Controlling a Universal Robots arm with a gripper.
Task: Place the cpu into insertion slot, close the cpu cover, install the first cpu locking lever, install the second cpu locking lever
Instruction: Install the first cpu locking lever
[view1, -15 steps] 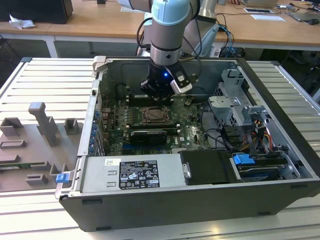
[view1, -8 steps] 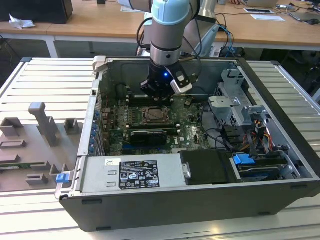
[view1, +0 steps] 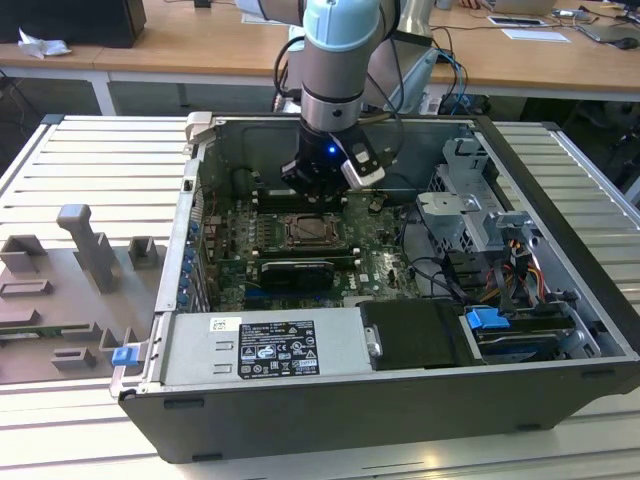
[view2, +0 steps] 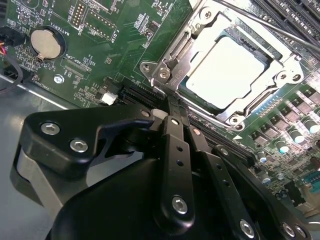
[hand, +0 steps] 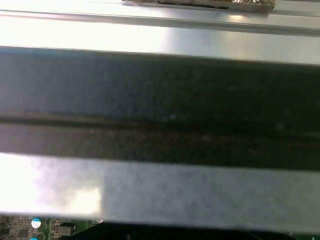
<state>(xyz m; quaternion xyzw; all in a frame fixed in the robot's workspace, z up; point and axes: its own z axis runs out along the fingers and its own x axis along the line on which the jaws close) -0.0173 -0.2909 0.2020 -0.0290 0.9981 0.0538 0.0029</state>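
Fingers (view2: 172, 117) press together, clenched on nothing, their tips at the corner of the slot (view2: 165, 75) by a silvery lever end; whether they touch it is hard to tell. Inside the slot sits the cpu (view2: 225, 70), the cover (view2: 280, 75) closed over it. Gripper (view1: 322, 185) body leaves the socket visible in the exterior view.

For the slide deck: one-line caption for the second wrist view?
Gripper at the corner of the closed cpu cover, cpu seated in the insertion slot.
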